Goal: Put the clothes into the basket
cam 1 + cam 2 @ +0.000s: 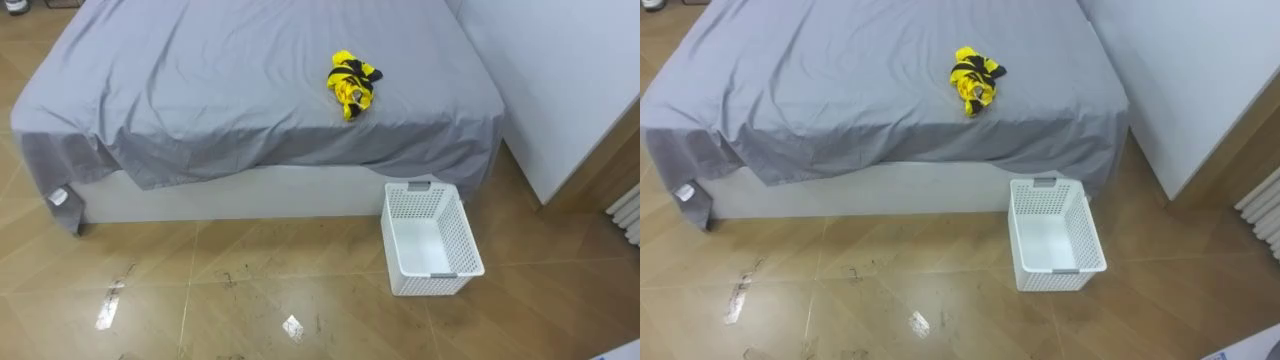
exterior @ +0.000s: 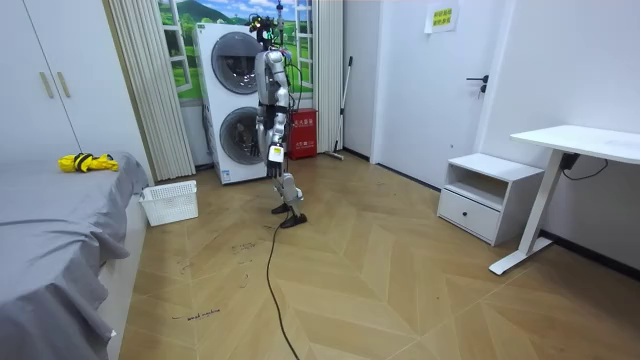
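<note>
- A crumpled yellow-and-black garment (image 1: 353,83) lies on the grey bedsheet (image 1: 200,90), close to the mattress edge nearest the robot and towards the bed's right half in the eye views.
- The white perforated laundry basket (image 1: 445,262) stands on the wooden floor (image 1: 250,290), just beside the bed's near right corner, with its far rim close under the hanging sheet.
- The basket's inside shows bare white walls and bottom, and the garment is well apart from it.
- A corner of the sheet droops over the bed's near left corner, with a small white label (image 1: 60,197) on its hem.
- In the room view the robot stands upright on the floor in front of the stacked washing machines (image 2: 232,100), well away from the bed and the basket.
- Its left hand (image 2: 277,153) hangs low by its hip; its fingers are apart.
- A white desk (image 2: 575,140) and a low white cabinet (image 2: 475,195) stand at the room view's right.
</note>
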